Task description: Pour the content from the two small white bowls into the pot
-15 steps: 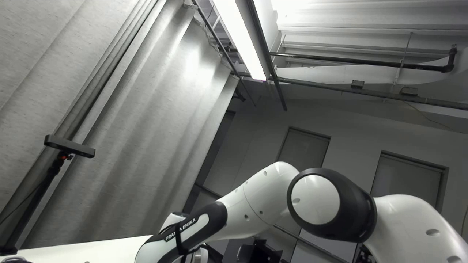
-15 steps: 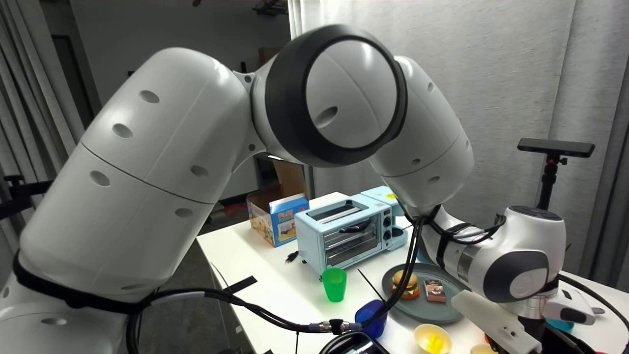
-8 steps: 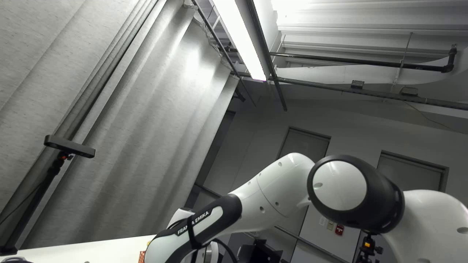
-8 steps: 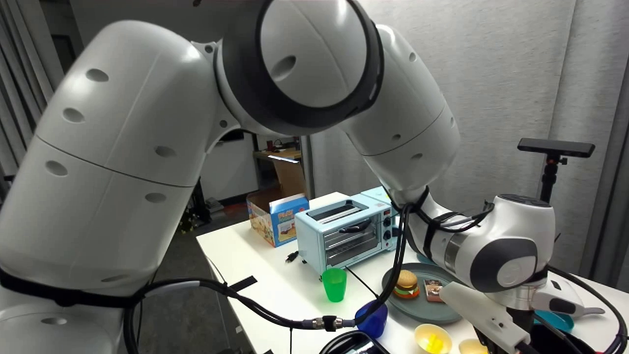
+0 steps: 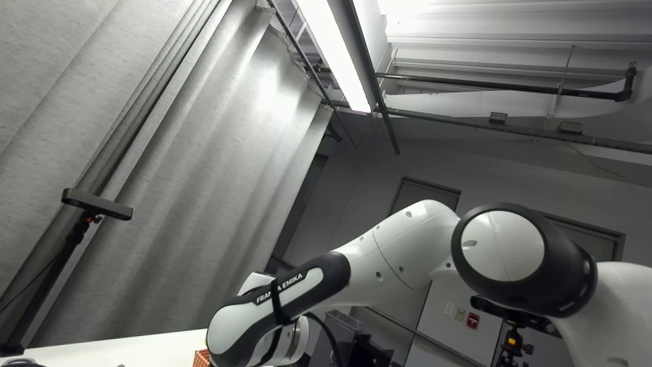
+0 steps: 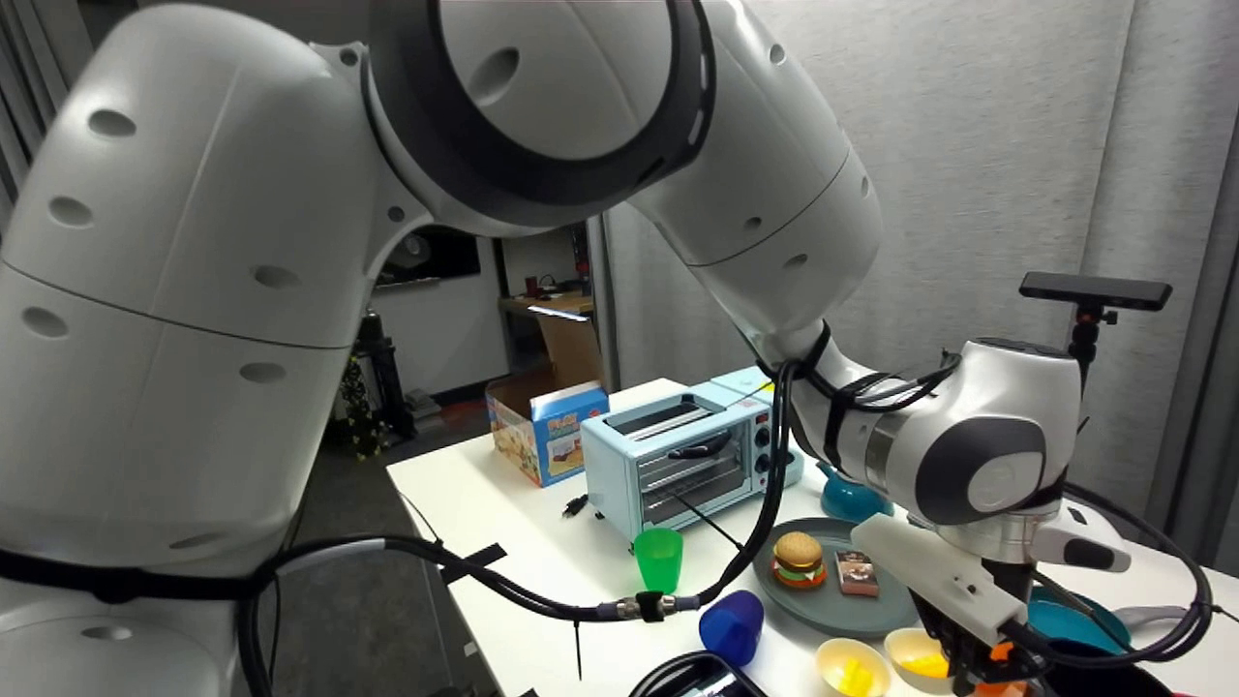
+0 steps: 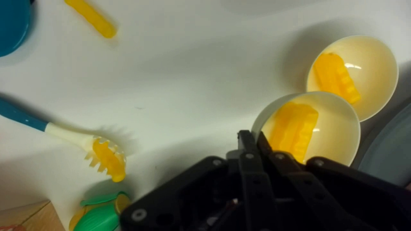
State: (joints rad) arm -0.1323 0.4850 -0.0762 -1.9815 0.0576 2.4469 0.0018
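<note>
1. The fingers [image 7: 246, 141] stand narrow, pinched on the left rim of the gripped bowl [image 7: 335, 128] in the wrist view.
2. That bowl is small and white, with yellow sticks [image 7: 293, 128] inside, so its pour is not yet done. Whether its base touches the table [image 7: 192, 80] I cannot tell.
3. The second bowl [image 7: 374, 70], also small and white, lies just beyond it to the far right; touching or apart is unclear. Nothing grips it, and its own yellow pieces [image 7: 335, 77] are inside too.
4. The pot [image 6: 1103, 680] is most likely the dark vessel at the near right of an exterior view, right of both bowls and partly cut off. Its inside is too dark to read. A blue pan [image 6: 1079, 624] stands just on its far side.
5. I judge the task early: one bowl taken, neither emptied. Left to do: carry this bowl over the pot, tip it, set it down, then repeat with the second.
6. A loose stick [image 7: 93, 19] lies on the table and a yellow chunk [image 7: 109, 160] on a pasta spoon [image 7: 69, 136], well apart from both bowls.
</note>
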